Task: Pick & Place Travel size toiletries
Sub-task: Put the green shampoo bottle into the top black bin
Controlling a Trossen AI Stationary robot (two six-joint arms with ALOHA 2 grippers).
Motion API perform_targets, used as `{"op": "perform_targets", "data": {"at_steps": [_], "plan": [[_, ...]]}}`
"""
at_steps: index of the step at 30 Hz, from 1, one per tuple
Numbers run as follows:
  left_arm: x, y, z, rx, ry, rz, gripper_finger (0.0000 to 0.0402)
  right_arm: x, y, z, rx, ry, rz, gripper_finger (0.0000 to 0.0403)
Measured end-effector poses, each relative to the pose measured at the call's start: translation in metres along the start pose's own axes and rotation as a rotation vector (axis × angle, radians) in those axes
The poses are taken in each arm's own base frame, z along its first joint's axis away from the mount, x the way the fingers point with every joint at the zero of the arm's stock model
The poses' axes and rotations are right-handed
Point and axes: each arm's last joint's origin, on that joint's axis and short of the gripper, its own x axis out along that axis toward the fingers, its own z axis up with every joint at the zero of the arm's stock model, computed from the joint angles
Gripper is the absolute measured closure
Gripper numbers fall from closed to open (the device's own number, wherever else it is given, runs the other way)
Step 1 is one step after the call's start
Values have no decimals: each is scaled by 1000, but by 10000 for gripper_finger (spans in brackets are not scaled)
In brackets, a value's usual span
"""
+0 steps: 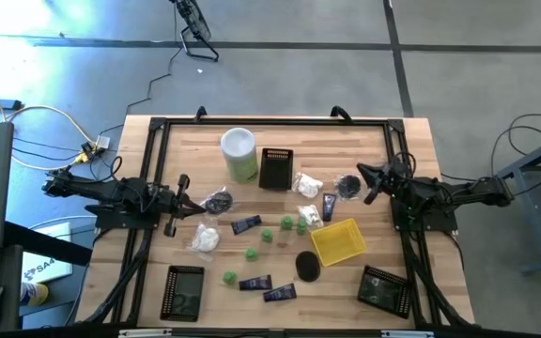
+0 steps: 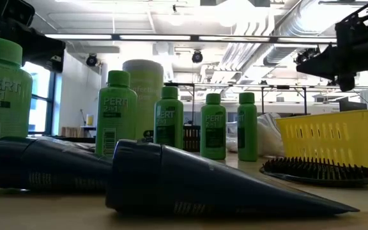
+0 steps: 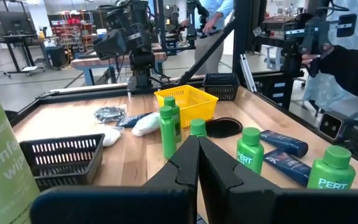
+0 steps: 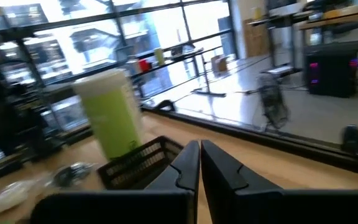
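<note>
- The left tool (image 1: 182, 202) hovers at the left side of the wooden desk (image 1: 402, 141), its two dark fingers (image 3: 185, 163) pressed together with nothing between them in the left wrist view
- Just right of it lie a dark round piece in clear wrap (image 1: 217, 201) and a white soft packet (image 1: 205, 238); the wrap makes the dark piece hard to read
- A black mesh basket (image 1: 183, 293) sits at the near left edge
- The tall white-and-green cylindrical canister (image 1: 239, 154) stands at the back, beside an upright black mesh basket (image 1: 276, 168)
- Mid-desk, dark navy tubes (image 1: 246, 224) and little green bottles (image 1: 269, 235) lie scattered; in the low view two tubes (image 2: 197, 182) fill the foreground
- The yellow mesh basket (image 1: 338, 241) sits right of centre, a flat black oval piece (image 1: 308, 266) just beside it
- The right tool (image 1: 372, 182) hovers at the right side, clenched and empty in its wrist view, which is blurred
</note>
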Motion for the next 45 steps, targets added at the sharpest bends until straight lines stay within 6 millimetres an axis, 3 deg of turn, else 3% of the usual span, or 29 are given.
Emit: {"op": "perform_targets", "data": {"at_steps": [8, 14, 37, 45], "plan": [[0, 0, 0, -99, -1, 0, 399, -2, 9, -3, -1, 89, 331, 395], [0, 0, 0, -99, -1, 0, 399, -4, 13, -4, -3, 135, 485, 395], [0, 0, 0, -102, -2, 3, 399, -5, 15, -6, -1, 164, 559, 395], [0, 3, 1, -100, -11, 88, 399, -8, 19, -8, -9, 213, 724, 395]]}}
